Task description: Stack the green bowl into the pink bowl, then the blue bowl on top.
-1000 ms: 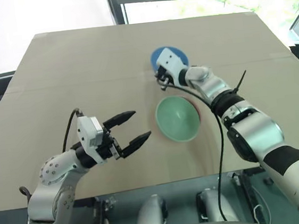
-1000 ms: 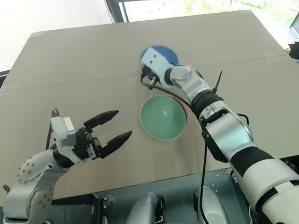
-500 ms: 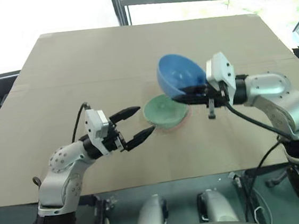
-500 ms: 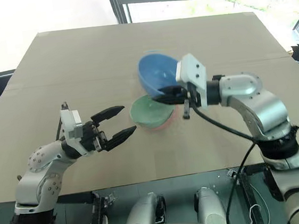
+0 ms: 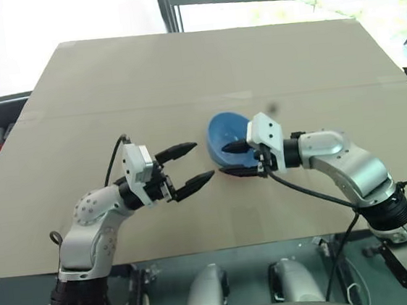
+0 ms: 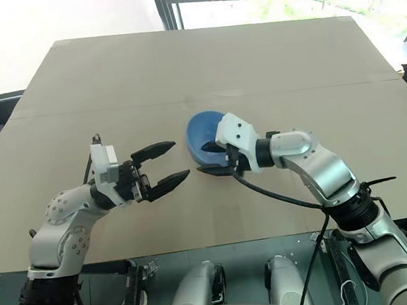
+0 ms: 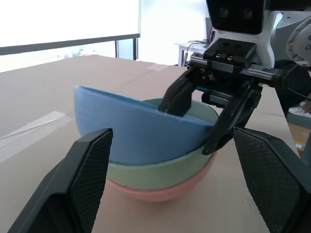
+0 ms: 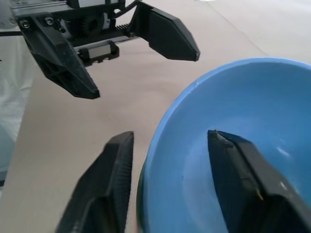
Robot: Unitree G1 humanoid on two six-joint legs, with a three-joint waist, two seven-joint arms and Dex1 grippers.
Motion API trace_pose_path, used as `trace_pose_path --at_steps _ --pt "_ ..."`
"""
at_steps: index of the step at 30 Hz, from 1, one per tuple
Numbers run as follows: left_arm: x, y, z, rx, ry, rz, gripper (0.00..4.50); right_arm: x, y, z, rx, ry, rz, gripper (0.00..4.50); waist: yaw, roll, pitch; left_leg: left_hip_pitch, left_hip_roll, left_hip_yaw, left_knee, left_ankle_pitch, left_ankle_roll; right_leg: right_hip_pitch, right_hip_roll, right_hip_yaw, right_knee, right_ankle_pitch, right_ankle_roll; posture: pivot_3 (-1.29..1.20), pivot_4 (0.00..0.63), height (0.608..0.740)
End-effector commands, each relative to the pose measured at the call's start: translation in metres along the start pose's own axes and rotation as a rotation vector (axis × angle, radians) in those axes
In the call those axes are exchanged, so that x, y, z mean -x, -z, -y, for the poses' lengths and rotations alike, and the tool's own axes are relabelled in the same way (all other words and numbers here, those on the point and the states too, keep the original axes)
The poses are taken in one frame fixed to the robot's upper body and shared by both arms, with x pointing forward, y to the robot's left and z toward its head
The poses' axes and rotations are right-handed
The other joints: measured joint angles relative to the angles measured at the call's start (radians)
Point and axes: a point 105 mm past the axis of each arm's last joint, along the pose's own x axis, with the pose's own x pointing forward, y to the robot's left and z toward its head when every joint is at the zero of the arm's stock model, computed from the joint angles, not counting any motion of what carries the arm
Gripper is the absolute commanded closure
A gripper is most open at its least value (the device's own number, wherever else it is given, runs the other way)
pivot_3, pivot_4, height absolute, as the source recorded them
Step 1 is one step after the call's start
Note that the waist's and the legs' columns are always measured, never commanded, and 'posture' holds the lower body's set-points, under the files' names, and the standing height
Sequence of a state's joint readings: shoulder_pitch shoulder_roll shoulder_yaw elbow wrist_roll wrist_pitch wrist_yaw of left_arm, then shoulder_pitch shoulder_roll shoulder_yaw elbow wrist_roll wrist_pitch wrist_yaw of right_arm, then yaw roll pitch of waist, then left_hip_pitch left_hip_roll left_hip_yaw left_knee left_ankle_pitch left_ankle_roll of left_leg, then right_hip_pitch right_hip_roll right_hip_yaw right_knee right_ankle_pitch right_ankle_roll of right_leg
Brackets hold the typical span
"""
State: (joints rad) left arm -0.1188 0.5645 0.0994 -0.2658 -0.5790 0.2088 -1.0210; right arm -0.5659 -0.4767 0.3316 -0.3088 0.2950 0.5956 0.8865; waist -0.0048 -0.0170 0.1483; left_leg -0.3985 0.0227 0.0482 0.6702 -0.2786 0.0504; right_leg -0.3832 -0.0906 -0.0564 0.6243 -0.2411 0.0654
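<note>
1. The blue bowl [image 7: 131,126] sits mouth-up in the green bowl [image 7: 160,167], which sits in the pink bowl [image 7: 160,190]. The stack rests on the tan table [image 5: 181,75], near its middle.

2. The blue bowl is tilted. In the left wrist view, its rim stands high on the side away from the right gripper [image 5: 233,159] and dips into the green bowl on the side toward that gripper. The green and pink bowls sit level, with their openings facing up.

3. The bowls are round, so no long axis applies. The stack's axis runs vertically, except for the blue bowl, which leans off it.

4. The right gripper straddles the blue bowl's rim on the robot's right side. One finger [image 8: 243,189] is inside the bowl and the other finger [image 8: 104,189] is outside. The jaws are parted, with a visible gap between each finger and the wall; the bowl is not clamped.

5. The left gripper [image 5: 192,164] hovers just beside the stack on the robot's left. Its jaws are spread wide, hold nothing, and point toward the bowls without touching them.
</note>
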Motion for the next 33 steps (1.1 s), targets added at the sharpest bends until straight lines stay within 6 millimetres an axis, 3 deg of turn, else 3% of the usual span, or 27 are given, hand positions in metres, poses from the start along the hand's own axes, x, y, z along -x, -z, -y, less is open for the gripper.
trace_pose_path --at_steps 1,4,7,10,13,16,18,25,33 --pt "0.002 -0.010 0.002 -0.039 -0.013 0.020 0.35 0.018 -0.015 0.005 0.086 0.053 0.039 2.19 0.001 0.000 0.000 0.000 0.000 0.000 0.000 0.000 0.000 0.000 0.000 0.000 0.000 0.000 0.000 0.00 0.150 0.740" --pt "0.003 -0.007 -0.001 0.000 -0.056 0.001 0.35 0.038 -0.023 0.013 0.079 0.130 0.080 2.19 0.003 0.000 0.000 0.001 0.000 0.000 0.001 0.000 0.000 0.000 -0.001 0.000 -0.002 0.000 0.000 0.00 0.150 0.740" --pt "0.004 0.001 0.008 0.237 -0.023 -0.042 0.35 0.063 -0.018 0.022 0.053 0.232 0.098 2.19 0.010 0.000 0.000 0.001 0.000 -0.001 0.001 0.000 0.000 0.001 -0.001 0.000 -0.001 0.000 0.000 0.00 0.150 0.740" --pt "0.010 -0.004 0.003 0.104 -0.091 -0.047 0.35 0.098 0.008 0.018 0.001 0.276 0.014 2.19 0.020 -0.001 0.000 0.001 0.000 0.000 0.001 0.000 0.000 0.001 -0.001 0.001 -0.001 0.000 0.000 0.00 0.150 0.740" --pt "0.022 -0.002 -0.004 0.058 -0.188 -0.095 0.35 0.135 0.023 0.016 -0.092 0.369 -0.007 1.33 0.022 0.000 0.000 0.000 -0.001 -0.001 0.000 0.000 0.001 0.002 -0.002 0.000 -0.006 0.000 0.000 0.00 0.150 0.740" --pt "0.041 0.000 -0.005 0.023 -0.204 -0.148 0.35 0.174 0.038 0.012 -0.081 0.470 -0.104 0.05 0.020 0.000 0.000 0.001 0.000 0.000 0.000 0.000 0.001 0.002 -0.002 0.000 -0.005 0.000 0.000 0.00 0.150 0.740" --pt "0.051 -0.001 -0.008 0.034 -0.211 -0.171 0.35 0.196 0.040 0.010 -0.106 0.533 -0.122 0.01 0.017 0.000 0.000 0.002 0.000 0.000 0.000 0.000 0.001 0.002 -0.002 0.001 -0.005 0.000 0.000 0.00 0.150 0.740" --pt "0.061 -0.005 -0.009 0.030 -0.196 -0.209 0.35 0.219 0.041 -0.006 -0.152 0.527 -0.171 0.01 0.019 0.000 0.000 0.005 0.000 0.000 0.000 -0.003 0.004 0.004 -0.002 0.002 -0.003 -0.002 -0.003 0.00 0.150 0.740" --pt "0.061 -0.007 -0.006 0.032 -0.140 -0.234 0.35 0.215 0.035 -0.012 -0.163 0.502 -0.163 0.01 0.020 0.000 0.000 0.005 0.000 0.000 0.001 -0.001 0.001 0.004 -0.002 0.002 -0.003 0.000 -0.001 0.00 0.150 0.740"
